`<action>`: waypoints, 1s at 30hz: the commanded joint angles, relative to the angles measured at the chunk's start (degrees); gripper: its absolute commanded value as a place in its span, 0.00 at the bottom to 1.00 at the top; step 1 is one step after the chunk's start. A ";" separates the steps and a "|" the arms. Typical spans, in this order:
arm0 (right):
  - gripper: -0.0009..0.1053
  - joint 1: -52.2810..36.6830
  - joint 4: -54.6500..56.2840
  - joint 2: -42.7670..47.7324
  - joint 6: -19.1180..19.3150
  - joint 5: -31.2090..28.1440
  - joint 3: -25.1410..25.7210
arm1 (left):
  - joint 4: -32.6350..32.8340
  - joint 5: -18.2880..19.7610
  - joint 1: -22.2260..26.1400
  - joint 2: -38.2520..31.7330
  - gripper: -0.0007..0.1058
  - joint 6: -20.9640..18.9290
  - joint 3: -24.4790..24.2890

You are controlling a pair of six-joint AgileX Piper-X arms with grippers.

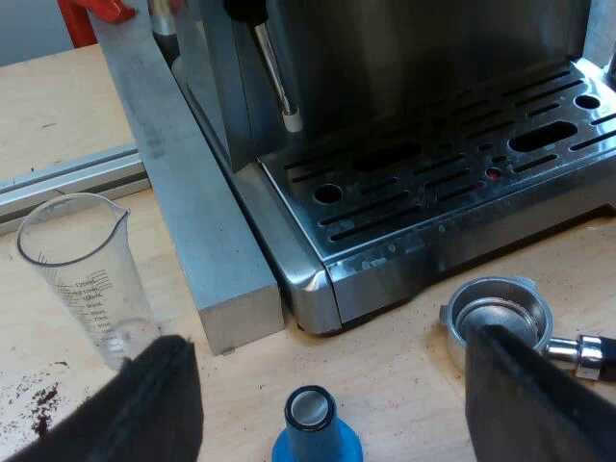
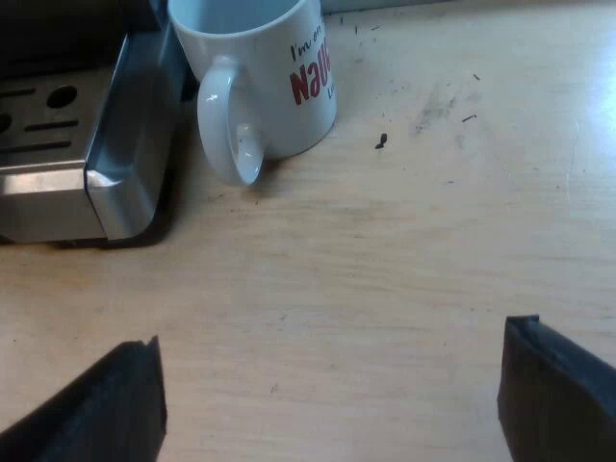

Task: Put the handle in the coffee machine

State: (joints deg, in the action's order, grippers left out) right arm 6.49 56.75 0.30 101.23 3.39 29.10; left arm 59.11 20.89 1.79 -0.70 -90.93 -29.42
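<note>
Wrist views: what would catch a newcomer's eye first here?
The steel coffee machine with its slotted tray stands out, and the metal holder lies loose before it. A white mug with red letters stands beside the machine's corner, and a blue tamper and a measuring glass stand near its front.

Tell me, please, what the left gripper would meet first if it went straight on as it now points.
Probably the blue tamper, standing on the table between the open fingers of the left gripper; depth is unclear, and one finger might graze the metal holder.
</note>
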 commanded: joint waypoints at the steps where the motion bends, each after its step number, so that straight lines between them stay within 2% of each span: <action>1: 0.69 -0.31 0.31 2.58 0.14 0.23 0.10 | -0.74 0.36 -0.28 -7.93 0.58 -0.47 -0.10; 15: 0.69 -0.31 0.11 2.58 0.14 0.23 0.05 | -0.74 0.36 -0.28 -7.93 0.58 -0.47 -0.10; 21: 0.69 -0.31 0.11 2.15 0.14 -0.37 1.19 | 0.17 3.52 -0.28 -7.34 0.58 -0.47 -1.11; 27: 0.69 -0.31 2.93 -1.84 0.14 -0.36 5.41 | 2.61 5.60 -0.28 -3.98 0.58 -0.47 -4.99; 30: 0.69 -0.31 4.49 -5.25 0.14 -0.10 8.22 | 3.25 7.98 -0.28 -0.64 0.58 -0.47 -7.09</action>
State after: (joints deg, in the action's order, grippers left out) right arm 6.49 60.66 -4.42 101.23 3.26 36.24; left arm 61.96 27.66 1.79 -0.70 -90.93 -35.92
